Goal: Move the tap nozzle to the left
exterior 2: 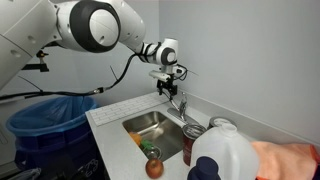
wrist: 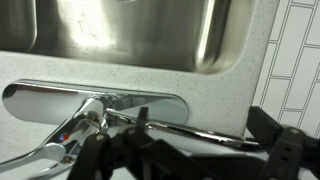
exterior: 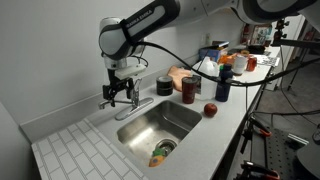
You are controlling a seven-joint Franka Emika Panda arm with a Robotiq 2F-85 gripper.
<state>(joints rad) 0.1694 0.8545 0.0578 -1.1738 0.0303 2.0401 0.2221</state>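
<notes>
Closest to my wrist camera are the two black fingers (wrist: 285,150) of the Robotiq gripper (wrist: 195,158), spread wide apart and holding nothing. Just beyond them lies the long, thin, shiny chrome tap nozzle (wrist: 190,130). It starts at the oval chrome base plate (wrist: 40,95) on one side of the view and runs almost level across the speckled grey counter (wrist: 250,90), ending near the far finger. Its long axis runs parallel to the rim of the stainless steel sink basin (wrist: 130,35), so the spout is not pointing out over the bowl.

That axis also lines up with the gap between my fingers rather than crossing it, so I judge that closing would not pinch the shaft. A sideways push with one finger, near the tip, looks like the better way to swing it. I cannot tell whether anything touches the nozzle yet. In both exterior views the claw (exterior: 120,97) (exterior 2: 168,88) hangs low over the back edge of the sink.
</notes>
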